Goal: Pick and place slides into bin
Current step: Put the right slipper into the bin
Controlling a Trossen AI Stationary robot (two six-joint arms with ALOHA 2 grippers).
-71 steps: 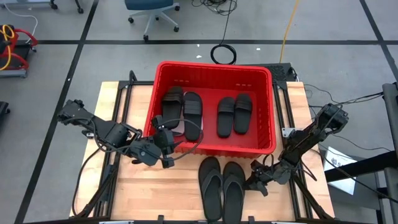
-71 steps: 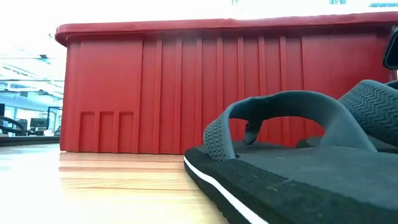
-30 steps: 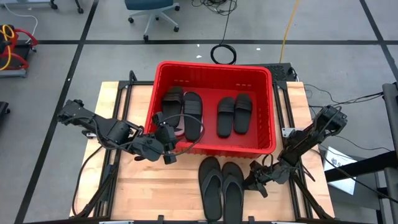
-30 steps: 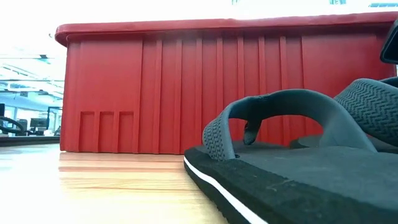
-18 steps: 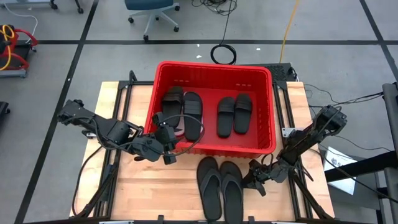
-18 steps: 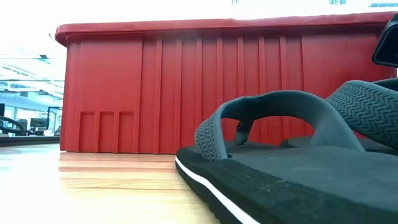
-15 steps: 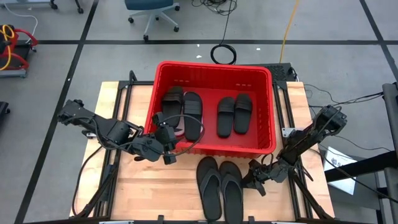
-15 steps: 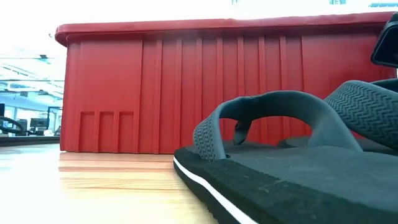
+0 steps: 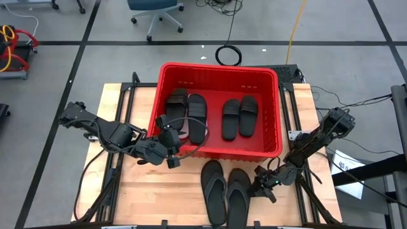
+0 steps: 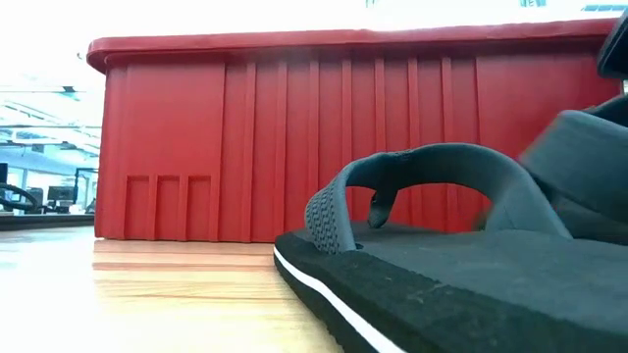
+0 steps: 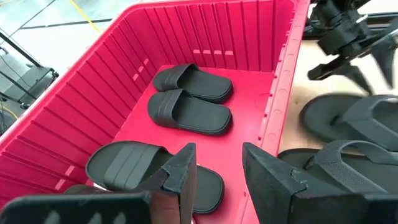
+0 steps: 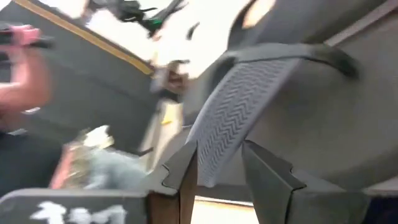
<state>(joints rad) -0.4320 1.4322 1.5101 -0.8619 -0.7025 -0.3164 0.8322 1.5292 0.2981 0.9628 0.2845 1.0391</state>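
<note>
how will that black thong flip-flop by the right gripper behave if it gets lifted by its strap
The black thong flip-flop looks like thin foam, so probably light. Its long flat sole may droop and swing when hung from the chevron-textured strap. The right gripper stands open around that strap; the ribbed texture should limit slipping.

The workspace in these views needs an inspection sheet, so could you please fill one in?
Surface: wooden table, bare wood in front of the bin.
Job's things: red bin holds two black strap pairs; something white shows beneath the left pair. Flip-flop pair lies on the table by the bin's front wall.
Clutter: nothing seen.
Grippers: left gripper open at the bin's front-left corner, holding nothing. Right gripper at the right flip-flop's edge, fingers either side of its strap.
Cables: coiled black cable and yellow cable on the floor behind the bin.
Surroundings: office chair.
</note>
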